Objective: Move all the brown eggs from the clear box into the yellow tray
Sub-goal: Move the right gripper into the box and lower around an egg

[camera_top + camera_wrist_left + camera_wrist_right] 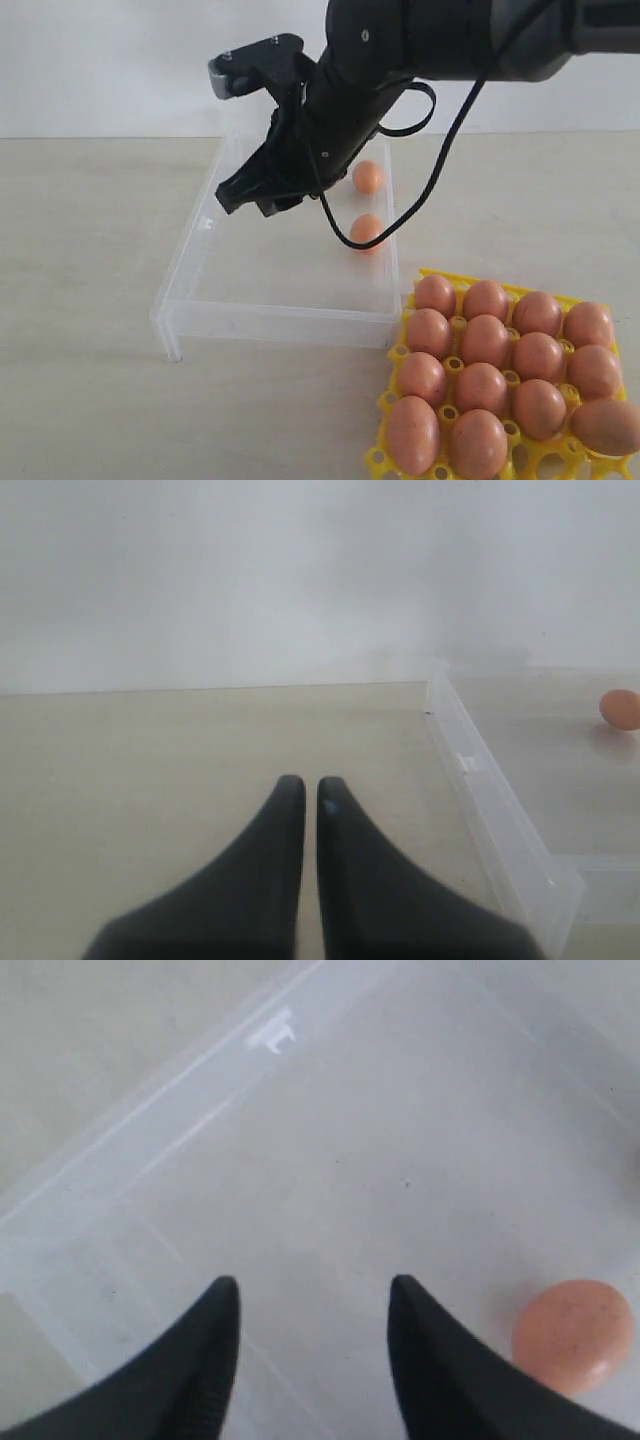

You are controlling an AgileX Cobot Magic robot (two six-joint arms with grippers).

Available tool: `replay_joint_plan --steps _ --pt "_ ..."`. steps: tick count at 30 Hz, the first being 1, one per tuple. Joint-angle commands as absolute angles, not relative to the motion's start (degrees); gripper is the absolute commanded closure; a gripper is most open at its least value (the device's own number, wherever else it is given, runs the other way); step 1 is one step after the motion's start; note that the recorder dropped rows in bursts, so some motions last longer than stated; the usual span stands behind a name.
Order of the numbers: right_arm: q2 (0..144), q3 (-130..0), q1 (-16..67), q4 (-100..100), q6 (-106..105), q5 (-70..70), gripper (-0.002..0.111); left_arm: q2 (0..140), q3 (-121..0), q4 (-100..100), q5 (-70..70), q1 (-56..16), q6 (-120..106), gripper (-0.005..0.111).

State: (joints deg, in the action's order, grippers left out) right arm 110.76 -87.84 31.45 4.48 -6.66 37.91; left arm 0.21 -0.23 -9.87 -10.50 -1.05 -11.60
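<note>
Exterior view: the right arm [420, 40] comes in from the upper right and bends down at the wrist, so the right fingers [250, 192] hang slanted above the floor of the clear box [280, 322]. Two brown eggs [366, 232] lie in the box to the right of the fingers, apart from each other. Fourteen more sit in the yellow tray [375, 461], which stands on the counter [90, 300] at the box's corner, well apart from the fingers.

Left wrist view: the left fingers [288, 810] are drawn together to a thin slit and hold nothing. They are well above bare counter, with the box wall beside them and one egg far off inside.

Right wrist view: the right fingers stand well apart with nothing between them, pointing at the box floor. One egg lies just outside one finger.
</note>
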Motion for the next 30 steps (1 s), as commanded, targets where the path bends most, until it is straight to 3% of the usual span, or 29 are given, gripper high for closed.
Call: replay_joint_plan --steps 1,6,30 --pt "113.96 -88.09 29.97 -4.48 4.87 36.38 0.054 0.0 0.0 -9.78 -10.36 -1.24 -11.62 0.103" --pt "116.13 -88.09 26.26 -9.71 20.3 37.52 0.054 0.0 0.0 -9.78 -10.36 -1.24 -11.62 0.103" --pt "122.74 -88.09 22.85 -6.96 25.52 29.49 0.054 0.0 0.0 -9.78 -10.36 -1.24 -11.62 0.103"
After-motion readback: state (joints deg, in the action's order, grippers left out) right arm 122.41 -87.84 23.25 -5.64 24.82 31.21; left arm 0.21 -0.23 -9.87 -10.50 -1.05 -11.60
